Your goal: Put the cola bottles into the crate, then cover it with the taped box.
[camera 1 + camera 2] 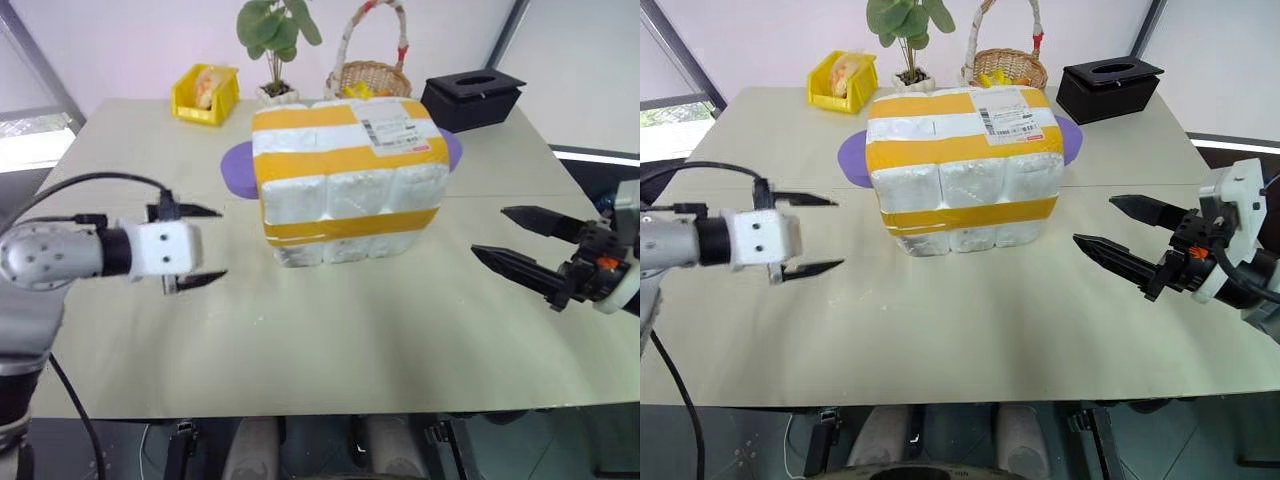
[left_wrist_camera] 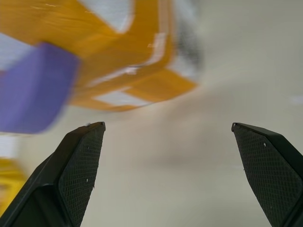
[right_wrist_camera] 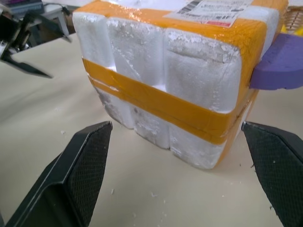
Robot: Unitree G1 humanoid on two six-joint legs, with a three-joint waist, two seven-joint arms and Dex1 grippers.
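Observation:
The taped box [image 1: 345, 165], white foam with broad yellow bands and a shipping label on top, stands in the middle of the table. No crate can be made out. The cola bottles are hidden. My left gripper [image 1: 222, 243] hangs open a short way left of the box, nothing between its fingers. My right gripper [image 1: 488, 231] is open to the right of the box, also apart from it. The right wrist view faces the box's side [image 3: 161, 71]; the left wrist view shows its corner [image 2: 142, 61], blurred.
A purple flat piece [image 1: 237, 165] sticks out from behind the box on both sides. Along the back of the table [image 1: 330, 350] stand a yellow bin [image 1: 205, 95], a potted plant [image 1: 278, 40], a woven basket [image 1: 368, 75] and a black box [image 1: 472, 97].

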